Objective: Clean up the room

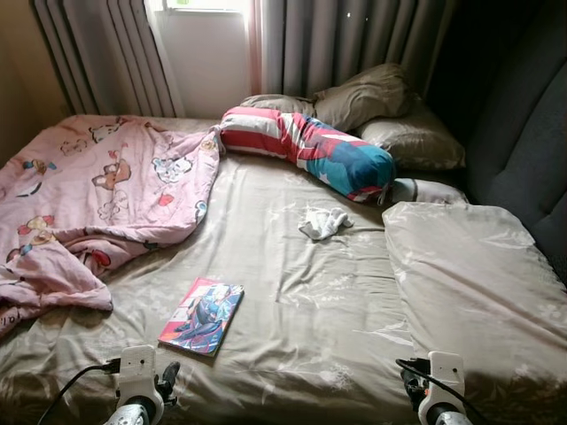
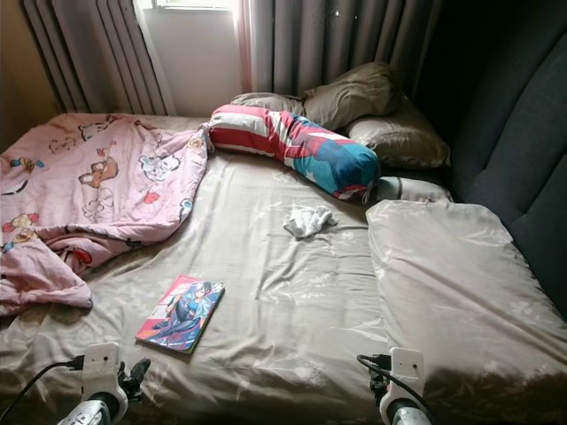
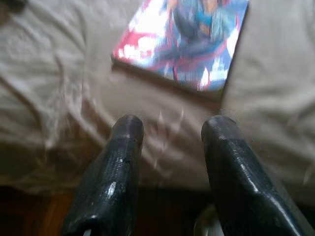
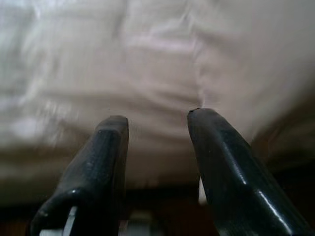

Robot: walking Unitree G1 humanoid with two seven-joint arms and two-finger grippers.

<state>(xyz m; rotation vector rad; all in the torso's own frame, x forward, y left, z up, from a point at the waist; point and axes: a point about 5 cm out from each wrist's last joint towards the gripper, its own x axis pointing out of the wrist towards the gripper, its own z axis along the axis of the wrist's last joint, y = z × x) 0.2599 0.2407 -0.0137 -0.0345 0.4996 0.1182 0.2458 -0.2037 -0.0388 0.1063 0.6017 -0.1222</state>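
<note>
A: Where are the pincers?
B: Both low at the near edge of the bed (image 1: 301, 292), nothing held. Left pincer (image 3: 170, 132) has its fingers (image 3: 115, 162) apart and aims at the book (image 1: 202, 315); it's near but not touching. Right pincer (image 4: 157, 123) also has fingers spread, over bare sheet.

A: Why does the book look like the first target?
B: My guess: it's the closest loose item, lying flat on the sheet just ahead of the left arm. It's thin, with a glossy cover of red and blue cartoon art and stiff, square corners. Flat on soft bedding, an edge grip will probably be needed.

A: Other clutter?
B: A small white cloth (image 1: 322, 222), crumpled and limp, sits mid-bed, well apart from the book. A pink blanket (image 1: 97, 195) with a cartoon print is bunched on the robot's left side and spills toward the near edge, so it looks unmade.

A: And at the head end?
B: A striped bolster (image 1: 310, 146), long and plump in red, white and blue, lies slanted across it. Tan pillows (image 1: 372, 102) are piled behind it, against the curtains (image 1: 354, 40). One big flat pillow (image 1: 469, 274) in the same shiny tan fabric lies along the right side, beside the dark padded headboard (image 1: 523, 133).

A: The sheet?
B: Tan with a slight sheen, wrinkled all over.

A: Progress?
B: Barely started, by the look of it.
</note>
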